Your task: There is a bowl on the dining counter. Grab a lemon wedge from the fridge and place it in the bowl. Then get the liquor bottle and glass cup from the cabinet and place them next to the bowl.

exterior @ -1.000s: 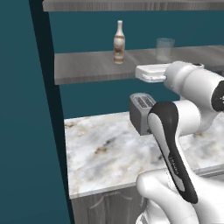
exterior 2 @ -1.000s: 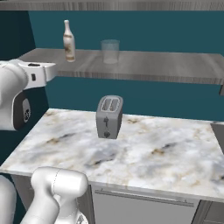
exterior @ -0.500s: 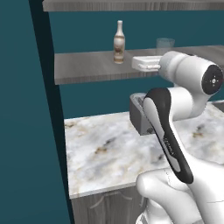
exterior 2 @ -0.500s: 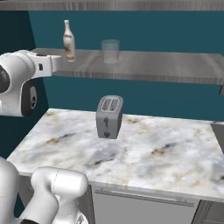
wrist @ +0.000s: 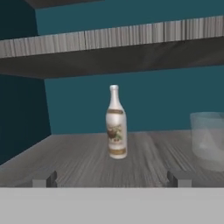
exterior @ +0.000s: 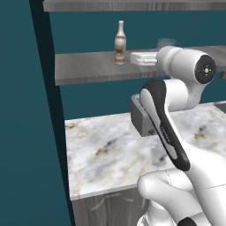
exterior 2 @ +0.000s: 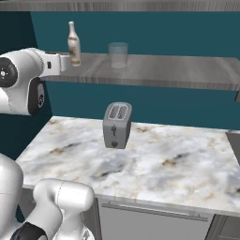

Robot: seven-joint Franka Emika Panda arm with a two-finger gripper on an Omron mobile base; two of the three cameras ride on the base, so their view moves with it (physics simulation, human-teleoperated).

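Observation:
The liquor bottle (wrist: 116,124) is white with a brown label and stands upright on the grey wooden cabinet shelf (wrist: 87,153). It also shows in the base views, bottle (exterior: 120,42) and bottle (exterior 2: 73,44). The glass cup (wrist: 208,140) stands on the same shelf to the bottle's right; it appears as cup (exterior 2: 118,55) and, half hidden behind my arm, cup (exterior: 165,43). My gripper (wrist: 112,179) is level with the shelf, pointing straight at the bottle and short of it. Its fingertips (wrist: 43,179) are wide apart, open, with nothing between them.
A grey toaster (exterior 2: 117,125) sits at the back of the marble counter (exterior 2: 164,159) below the shelf. A second shelf (wrist: 109,41) runs close overhead. A dark teal wall (exterior: 26,110) closes off the left side.
My arm has swung the hand up and across toward the bottle, so it now sits at shelf height in front of it, still short of it. The jaws have stayed open. Bottle and cup have not moved.

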